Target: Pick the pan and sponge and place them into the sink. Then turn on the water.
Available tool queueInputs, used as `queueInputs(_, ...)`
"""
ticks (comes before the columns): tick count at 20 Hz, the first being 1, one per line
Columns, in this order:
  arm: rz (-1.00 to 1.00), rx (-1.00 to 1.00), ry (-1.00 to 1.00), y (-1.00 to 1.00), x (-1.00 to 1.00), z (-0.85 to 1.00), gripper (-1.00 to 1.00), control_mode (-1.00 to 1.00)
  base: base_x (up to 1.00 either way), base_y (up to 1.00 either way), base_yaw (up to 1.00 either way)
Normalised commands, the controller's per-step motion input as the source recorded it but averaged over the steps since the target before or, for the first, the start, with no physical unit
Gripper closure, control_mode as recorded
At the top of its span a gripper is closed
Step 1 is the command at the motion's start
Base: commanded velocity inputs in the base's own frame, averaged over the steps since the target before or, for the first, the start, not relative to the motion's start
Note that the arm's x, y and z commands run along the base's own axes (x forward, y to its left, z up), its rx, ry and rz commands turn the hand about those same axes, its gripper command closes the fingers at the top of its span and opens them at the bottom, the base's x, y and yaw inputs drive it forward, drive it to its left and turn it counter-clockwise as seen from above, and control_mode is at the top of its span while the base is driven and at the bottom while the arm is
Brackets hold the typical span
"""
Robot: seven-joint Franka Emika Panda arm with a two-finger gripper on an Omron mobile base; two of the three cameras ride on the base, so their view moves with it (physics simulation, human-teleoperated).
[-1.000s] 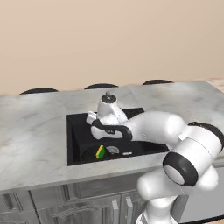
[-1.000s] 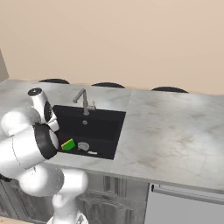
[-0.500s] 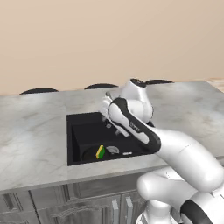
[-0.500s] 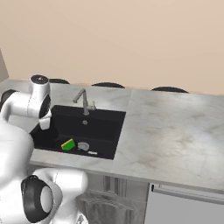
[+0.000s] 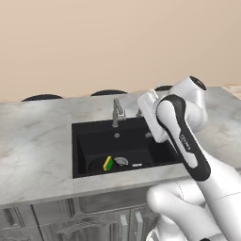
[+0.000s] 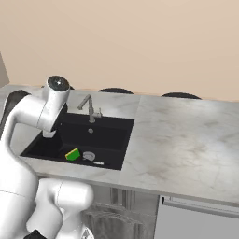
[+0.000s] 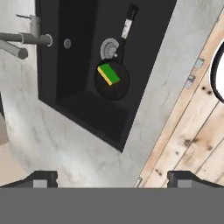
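Note:
The black sink (image 7: 87, 109) lies below my gripper (image 7: 113, 177), which hovers high above it, open, with nothing between its fingertips (image 7: 43, 177). Inside the basin rests the small round pan (image 7: 114, 85), its long handle (image 7: 127, 26) pointing past the silver drain (image 7: 109, 47). The green and yellow sponge (image 7: 108, 74) lies in the pan. The left base view shows the sponge (image 5: 108, 163) near the basin's front wall, beside the drain (image 5: 121, 161). The grey faucet (image 5: 116, 112) stands at the sink's back rim. No water is in view at its spout. My arm (image 5: 181, 136) crosses the basin's right side.
Grey marble counter (image 5: 37, 141) surrounds the sink and runs wide to the right (image 6: 186, 140). Dark stool tops (image 5: 42, 98) line its far edge. Cabinet fronts (image 5: 94, 221) sit below, and wood floor (image 7: 192, 131) lies in front.
The arm has risen out of the basin and swung up to the right, lifting the open gripper high above the sink. Pan and sponge have stayed in place.

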Motion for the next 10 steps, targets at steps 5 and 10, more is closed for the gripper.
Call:
queueInputs(5, -0.43, 0.04, 0.05, -0.54, 0.1, 0.04, -1.0, -1.0, 0.0, 0.0, 0.0)
queueInputs(10, -0.39, 0.13, 0.02, -0.57, 0.4, 0.0, -1.0, -1.0, 0.0, 0.0, 0.0)
